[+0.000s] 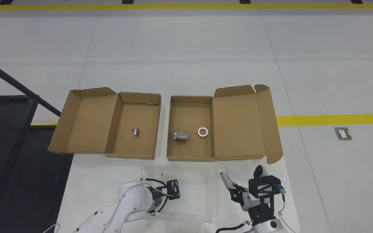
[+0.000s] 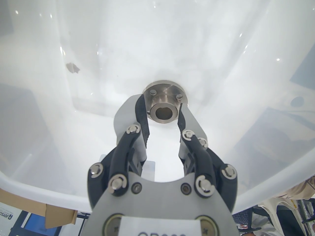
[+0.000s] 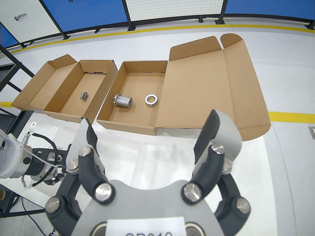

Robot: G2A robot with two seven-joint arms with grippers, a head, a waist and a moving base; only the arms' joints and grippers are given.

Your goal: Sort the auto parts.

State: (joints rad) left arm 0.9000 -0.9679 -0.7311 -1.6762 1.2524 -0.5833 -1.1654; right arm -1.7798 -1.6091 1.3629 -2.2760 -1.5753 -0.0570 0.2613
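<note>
- Flanged hub (image 2: 163, 106) stands flange-down on the floor of the clear bin (image 2: 73, 37), at my near edge of the counter (image 1: 99, 175). Its bore axis points straight up at the left wrist.
- Beyond the bin and to the left, the left box (image 1: 145, 113) holds a small bracket (image 1: 136, 131).
- My left jaws straddle the hub's collar, part open as far as I can tell, not yet pinching it across its width.
- Straight beyond the bin, the right box (image 1: 189, 113) holds a toothed pulley (image 1: 180, 136) and a ring (image 1: 203, 132). I judge the round hub belongs there, so it is lift, then carry forward.
- My right jaws are spread wide, holding nothing, by the bin's right side.
</note>
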